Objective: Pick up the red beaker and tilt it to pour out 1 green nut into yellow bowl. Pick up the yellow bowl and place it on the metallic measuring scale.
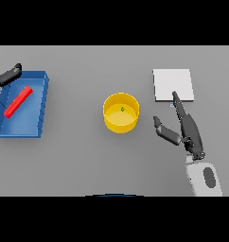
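Observation:
A yellow bowl (121, 113) stands upright at the table's middle with one small green nut (122, 109) lying inside it. The red beaker (17, 101) lies tipped over inside a blue bin (40, 105) at the left. A pale metallic measuring scale (173, 85) sits flat at the right rear. My right hand (187, 126) is right of the bowl, just in front of the scale, open with straight fingers and the thumb spread toward the bowl, touching nothing. My left hand (7, 75) shows at the left edge behind the bin, its fingers straight, holding nothing.
The blue bin's raised walls enclose the beaker at the left. A gap of bare grey table separates the bowl from my right hand and from the scale.

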Controlling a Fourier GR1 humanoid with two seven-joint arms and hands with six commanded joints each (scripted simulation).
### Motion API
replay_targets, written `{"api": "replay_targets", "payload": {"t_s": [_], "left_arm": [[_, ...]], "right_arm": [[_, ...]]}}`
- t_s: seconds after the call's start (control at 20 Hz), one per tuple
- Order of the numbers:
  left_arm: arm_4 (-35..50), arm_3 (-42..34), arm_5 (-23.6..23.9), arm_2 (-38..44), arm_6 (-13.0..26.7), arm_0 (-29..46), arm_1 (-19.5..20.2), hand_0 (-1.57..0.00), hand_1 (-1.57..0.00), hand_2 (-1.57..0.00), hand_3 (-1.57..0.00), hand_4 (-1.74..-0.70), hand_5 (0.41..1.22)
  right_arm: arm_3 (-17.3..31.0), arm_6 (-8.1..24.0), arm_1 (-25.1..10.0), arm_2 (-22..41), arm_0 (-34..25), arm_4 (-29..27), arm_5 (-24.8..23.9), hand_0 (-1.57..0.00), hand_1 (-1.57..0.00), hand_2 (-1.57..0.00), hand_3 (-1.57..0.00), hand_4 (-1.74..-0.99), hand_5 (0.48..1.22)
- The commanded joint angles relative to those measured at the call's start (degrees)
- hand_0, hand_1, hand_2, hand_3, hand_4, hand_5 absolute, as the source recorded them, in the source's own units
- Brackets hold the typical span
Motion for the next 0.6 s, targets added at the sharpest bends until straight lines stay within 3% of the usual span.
{"api": "replay_targets", "payload": {"t_s": [0.0, 0.05, 0.15, 0.2, 0.35, 0.55], "left_arm": [[-0.08, 0.04, 0.54, 0.29, -0.7, -0.1, 0.06, -0.03, -0.03, -0.03, -0.02, -0.72, 0.667], [-0.06, -0.04, 0.69, 0.25, -1.03, -0.14, -0.23, -0.03, -0.02, -0.02, -0.01, -0.72, 0.675], [0.33, -0.85, 1.55, 0.59, -1.21, -0.22, -0.52, -0.02, -0.01, -0.01, -0.01, -0.72, 0.685], [0.29, -1.65, 2.01, 0.47, -1.51, 0.16, -0.43, -0.01, -0.01, -0.01, -0.01, -0.72, 0.693], [0.79, -1.59, 1.95, 0.84, -1.62, 0.41, -0.1, -0.01, -0.01, 0.0, 0.0, -0.74, 0.709], [1.09, -2.0, 2.55, 1.04, -2.22, 0.78, -0.38, 0.0, 0.0, 0.0, 0.0, -0.75, 0.709]], "right_arm": [[-0.35, 1.1, -0.27, 1.09, -1.03, 2.66, -1.02, 0.0, 0.0, 0.0, 0.0, -1.262, 0.675], [-0.39, 2.39, -1.37, 1.71, -2.59, 4.12, -0.53, 0.0, 0.0, 0.0, 0.0, -1.222, 0.662], [0.64, -0.2, -3.69, 2.39, -5.86, 2.91, 3.66, -0.01, 0.0, 0.0, 0.0, -1.167, 0.672], [1.01, -1.92, -4.97, 3.67, -7.17, 2.88, 6.42, -0.01, 0.0, 0.0, 0.0, -1.174, 0.68], [3.78, -1.98, -8.93, 7.12, -13.19, 7.45, 10.36, 0.0, 0.0, 0.0, 0.0, -1.254, 0.666], [6.29, -1.55, -12.84, 13.88, -18.83, 17.01, 12.97, 0.0, 0.0, 0.0, 0.0, -1.234, 0.627]]}}
